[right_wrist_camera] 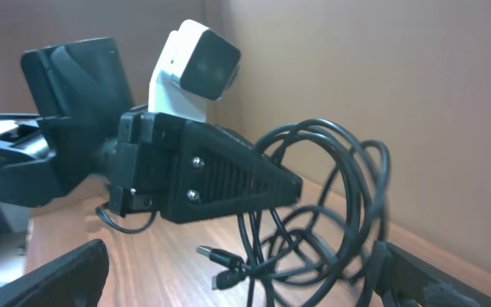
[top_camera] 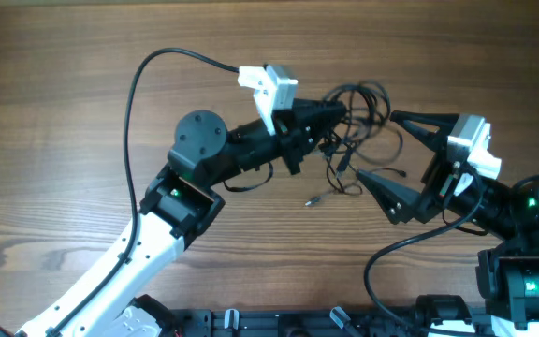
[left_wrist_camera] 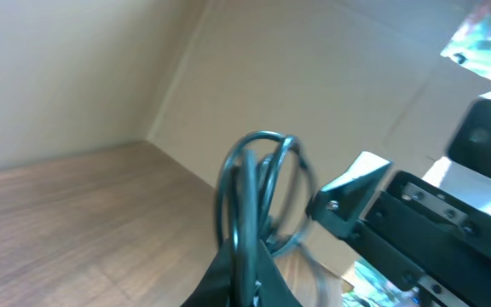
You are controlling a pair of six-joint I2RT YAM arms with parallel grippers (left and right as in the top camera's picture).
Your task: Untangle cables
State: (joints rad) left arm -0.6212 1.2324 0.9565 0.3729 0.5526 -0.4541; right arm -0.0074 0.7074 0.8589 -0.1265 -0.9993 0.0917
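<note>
The left hand (top_camera: 341, 113) rides about level with the right, pinched tight on the cables (top_camera: 368, 120). Their loops bunch at 3 o'clock of its tip, above the desk (top_camera: 64, 94) toward 1 o'clock of centre. The right hand (top_camera: 377, 146) gapes wide and empty around the loose strands, which trail toward 7 o'clock, so it looks the nearer one to take them.

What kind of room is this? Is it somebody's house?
Probably a robot lab or workshop, not a home, though little of the room shows. A left arm and a right arm work at a wooden table with a tangle of thin black cables, and a plain bare wall stands behind.
</note>
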